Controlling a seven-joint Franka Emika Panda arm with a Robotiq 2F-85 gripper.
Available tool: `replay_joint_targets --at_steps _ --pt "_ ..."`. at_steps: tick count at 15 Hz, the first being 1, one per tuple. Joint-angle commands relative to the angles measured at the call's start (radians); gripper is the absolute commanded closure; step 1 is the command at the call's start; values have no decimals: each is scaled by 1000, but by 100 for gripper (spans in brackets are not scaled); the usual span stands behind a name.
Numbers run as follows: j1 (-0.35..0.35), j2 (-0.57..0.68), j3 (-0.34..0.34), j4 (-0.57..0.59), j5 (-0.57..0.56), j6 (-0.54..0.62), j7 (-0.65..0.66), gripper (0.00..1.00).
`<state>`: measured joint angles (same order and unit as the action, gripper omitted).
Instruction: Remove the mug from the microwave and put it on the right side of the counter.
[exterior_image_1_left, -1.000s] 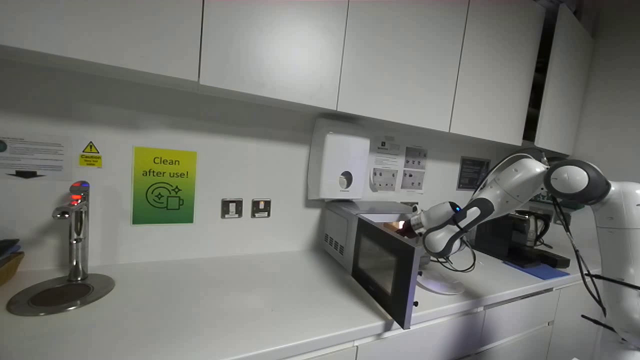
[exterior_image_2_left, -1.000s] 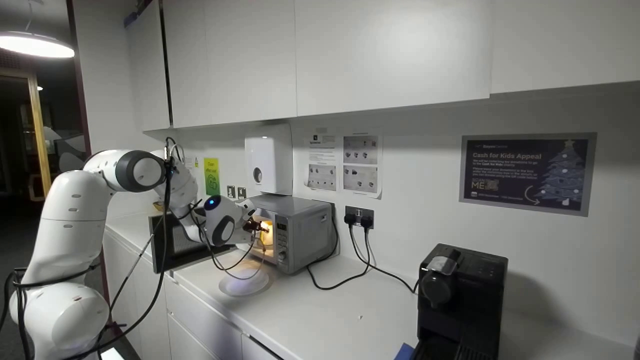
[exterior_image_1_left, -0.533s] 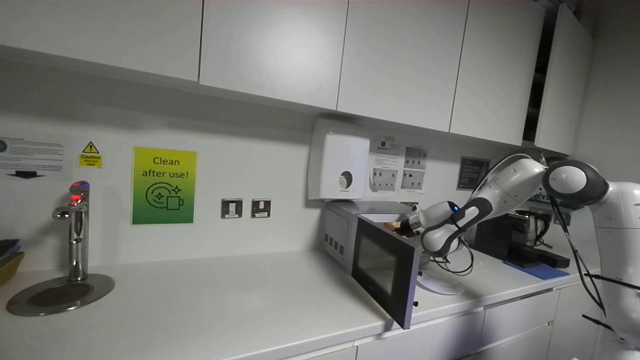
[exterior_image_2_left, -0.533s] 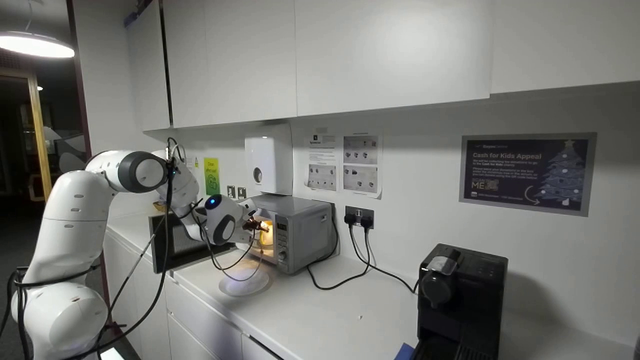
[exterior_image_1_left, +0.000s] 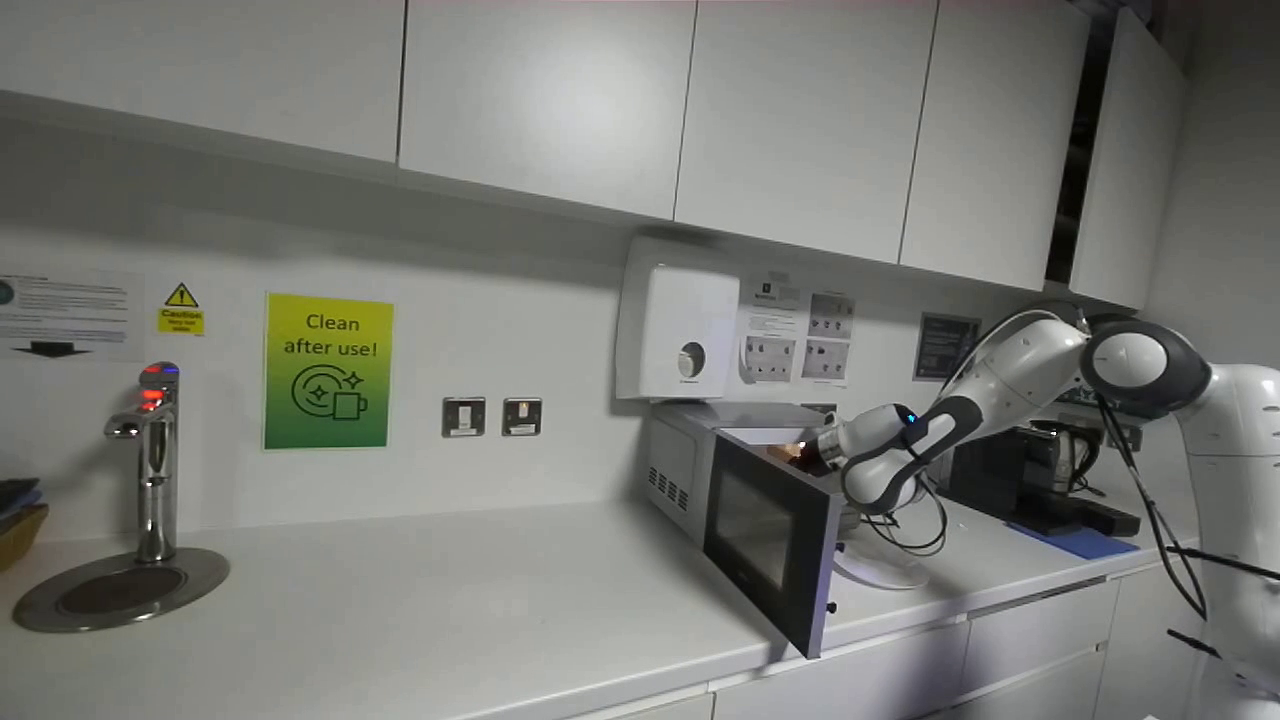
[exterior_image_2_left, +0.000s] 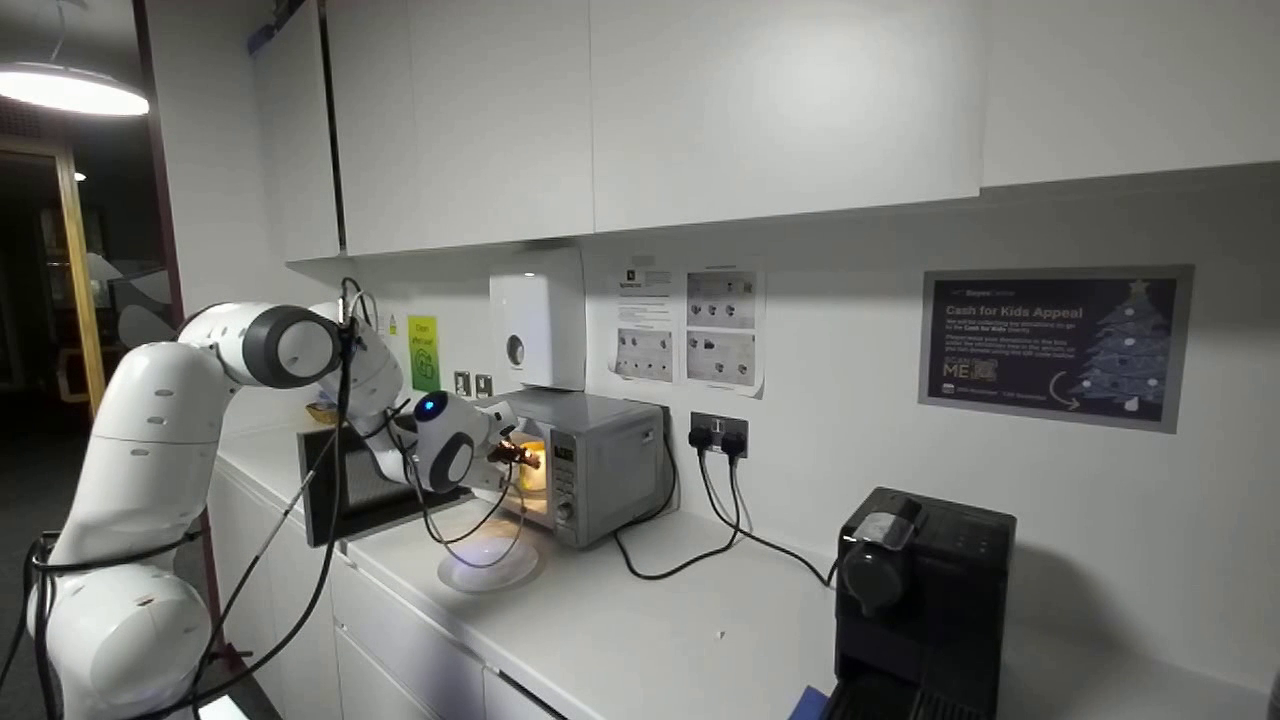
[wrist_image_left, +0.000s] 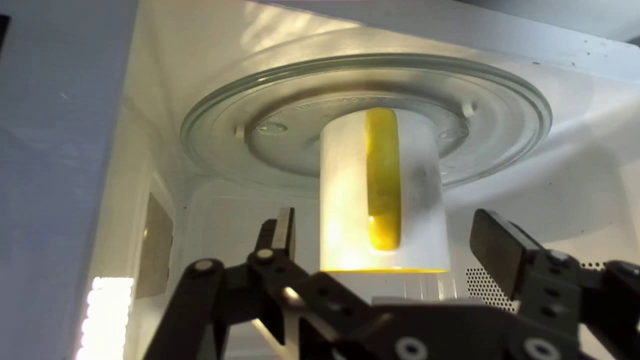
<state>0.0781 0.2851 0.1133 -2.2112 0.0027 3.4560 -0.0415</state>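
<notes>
Fingers (wrist_image_left: 500, 255), two, gape wide near one mug (wrist_image_left: 384, 192) on one turntable (wrist_image_left: 510, 127), inside one microwave (exterior_image_2_left: 610, 455).

We see the white mug (wrist_image_left: 342, 200) upright inside the lit microwave (exterior_image_2_left: 622, 468), its yellow handle (wrist_image_left: 384, 175) facing the wrist view. In an exterior view the silver-grey microwave stands on the white table (exterior_image_2_left: 660, 625), its dark-glass door (exterior_image_2_left: 375, 500) open at nine o'clock.

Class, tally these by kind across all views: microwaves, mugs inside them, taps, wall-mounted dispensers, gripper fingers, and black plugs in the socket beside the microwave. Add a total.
Microwave: 1
Mug: 1
Tap: 1
Wall-mounted dispenser: 1
Gripper fingers: 2
Black plugs: 2
Total: 8
</notes>
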Motion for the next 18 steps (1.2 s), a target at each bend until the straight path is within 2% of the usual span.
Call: replay_joint_targets --at_steps 1,6,9,10,12,18 --pt "-35 18 24 40 -23 0 19 36" --pt "-35 29 23 56 -23 0 14 73" --pt "-33 22 26 42 -23 0 13 98" --pt "-27 18 22 33 -18 0 9 100" --pt "-23 2 24 5 -14 0 10 96" --pt "-17 -37 31 -40 -8 0 12 96"
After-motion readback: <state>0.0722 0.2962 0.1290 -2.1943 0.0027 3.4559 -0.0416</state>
